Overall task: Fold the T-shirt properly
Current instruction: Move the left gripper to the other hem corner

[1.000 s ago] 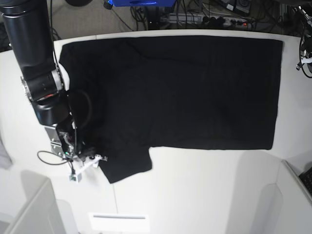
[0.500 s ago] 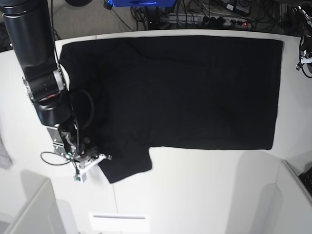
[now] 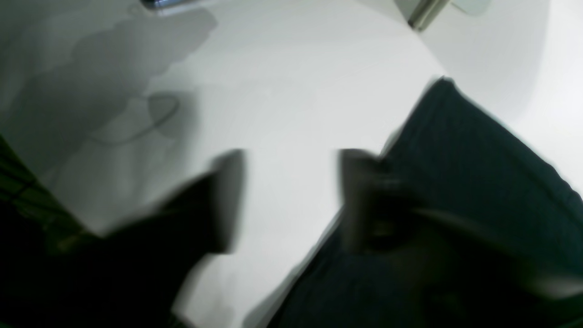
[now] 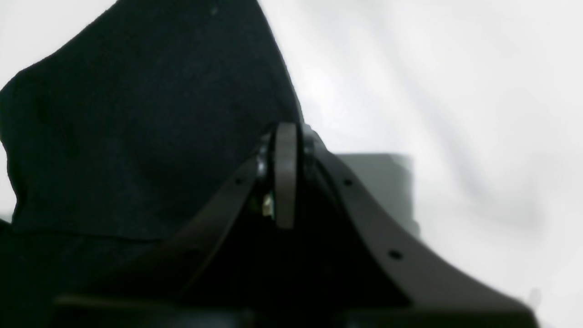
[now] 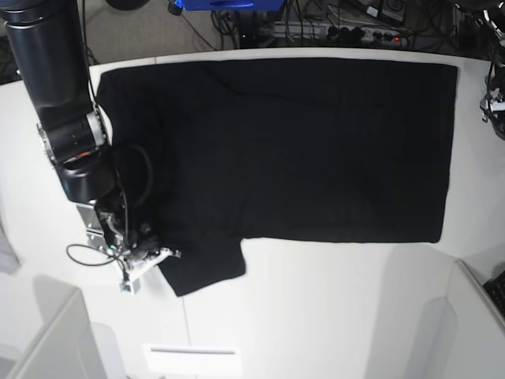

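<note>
Pinching T-shirt (image 5: 300, 150) sleeve, right claw (image 4: 286, 136), no print

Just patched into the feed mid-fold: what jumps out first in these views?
The big black T-shirt spread flat across the white table dominates the base view. Next, the right end effector at the near sleeve's edge, its fingers closed together in the wrist view. The left end effector is open beside another shirt edge.

Base overhead; wrist views close, sharing T-shirt (image 5: 300, 150).
</note>
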{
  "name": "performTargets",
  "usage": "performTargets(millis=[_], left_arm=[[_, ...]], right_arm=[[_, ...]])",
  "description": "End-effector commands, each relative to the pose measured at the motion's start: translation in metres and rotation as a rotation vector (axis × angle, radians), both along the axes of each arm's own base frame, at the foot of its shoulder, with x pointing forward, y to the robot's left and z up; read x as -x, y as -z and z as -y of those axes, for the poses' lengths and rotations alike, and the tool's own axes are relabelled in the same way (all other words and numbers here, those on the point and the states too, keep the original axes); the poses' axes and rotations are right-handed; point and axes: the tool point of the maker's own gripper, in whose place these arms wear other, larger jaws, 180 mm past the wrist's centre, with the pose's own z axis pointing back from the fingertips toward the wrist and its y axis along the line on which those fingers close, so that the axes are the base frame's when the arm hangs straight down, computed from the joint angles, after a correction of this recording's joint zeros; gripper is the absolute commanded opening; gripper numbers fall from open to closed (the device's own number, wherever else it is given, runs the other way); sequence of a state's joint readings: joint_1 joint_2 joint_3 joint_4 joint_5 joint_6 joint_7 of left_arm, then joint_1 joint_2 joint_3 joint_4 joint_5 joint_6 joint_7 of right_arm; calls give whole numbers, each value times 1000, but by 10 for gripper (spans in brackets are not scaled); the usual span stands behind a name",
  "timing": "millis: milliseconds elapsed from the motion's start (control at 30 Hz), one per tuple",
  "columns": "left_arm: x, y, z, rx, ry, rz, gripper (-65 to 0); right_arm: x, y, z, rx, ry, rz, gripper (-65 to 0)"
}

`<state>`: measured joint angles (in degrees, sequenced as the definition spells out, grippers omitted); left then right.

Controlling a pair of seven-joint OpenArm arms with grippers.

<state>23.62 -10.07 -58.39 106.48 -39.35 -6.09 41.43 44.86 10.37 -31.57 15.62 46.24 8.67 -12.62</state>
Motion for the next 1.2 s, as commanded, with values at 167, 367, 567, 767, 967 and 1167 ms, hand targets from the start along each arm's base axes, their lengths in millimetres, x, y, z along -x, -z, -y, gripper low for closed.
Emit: performTargets(millis=[167, 367, 567, 767, 967, 1167], left_arm=[[-54, -14, -12, -23, 83, 55, -133], [-103, 7, -20, 53, 121, 43, -133], [-164, 26, -23, 106, 195, -29, -133], [-213, 49, -15, 161, 247, -133, -133], [-256, 65, 3, 126, 307, -204, -135], [-275, 75, 7, 55, 335, -284, -135]], right_arm=[[-17, -20, 0, -5, -1, 44, -650], [-17, -20, 0, -4, -3, 43, -650], [-18, -21, 1, -1, -4, 46, -650], [-18, -21, 2, 2, -3, 45, -650], [-20, -24, 2, 2, -3, 52, -650], [-20, -25, 15, 15, 11, 52, -650]])
